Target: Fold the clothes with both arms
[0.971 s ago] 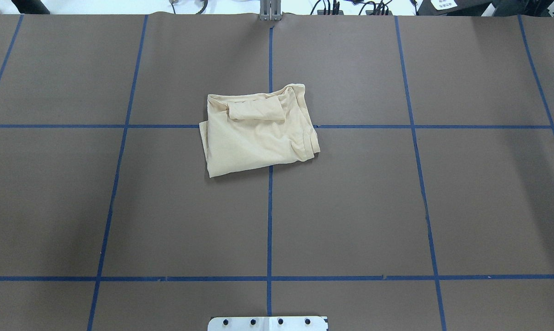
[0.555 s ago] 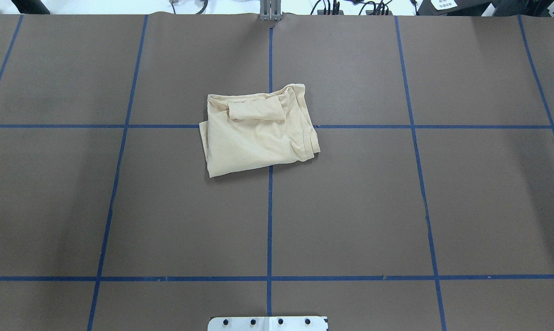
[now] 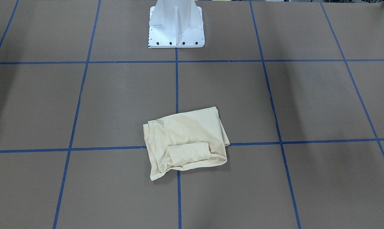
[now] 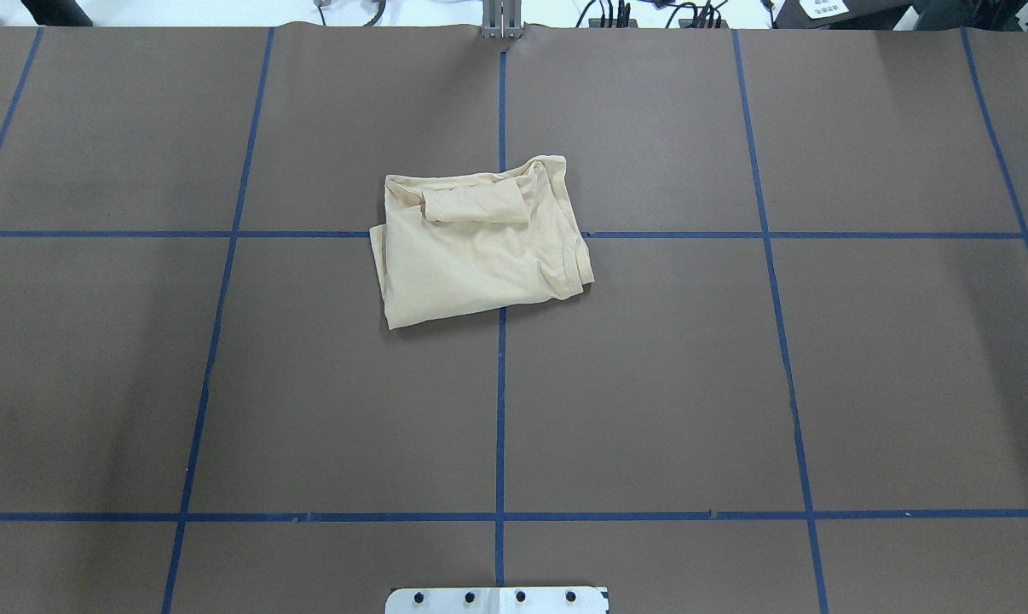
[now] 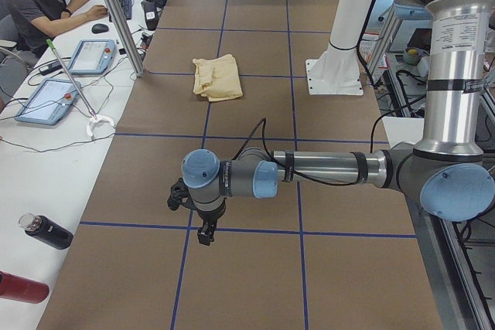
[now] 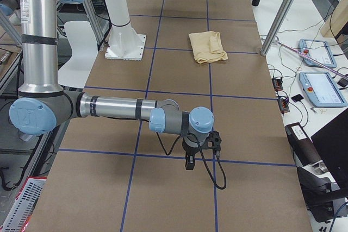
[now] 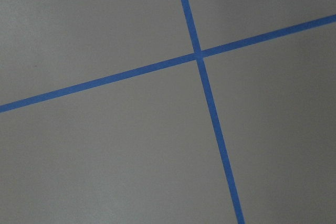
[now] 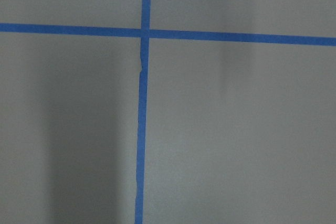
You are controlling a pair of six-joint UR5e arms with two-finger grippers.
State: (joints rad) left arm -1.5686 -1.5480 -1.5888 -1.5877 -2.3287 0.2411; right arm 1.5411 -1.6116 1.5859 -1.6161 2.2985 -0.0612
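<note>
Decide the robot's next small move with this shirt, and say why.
Probably none on the T-shirt: it already lies as a compact folded bundle, sleeve tucked on top. The left end effector and right end effector hang far from it, so I would simply retract both home.

T-shirt [image 4: 480, 256]: on table [image 4: 736, 384], near centre, before pedestal base [image 3: 176, 28]. Left gripper [image 5: 203, 237]: above table's left end. Right gripper [image 6: 190, 165]: above right end. Both well apart from T-shirt.
</note>
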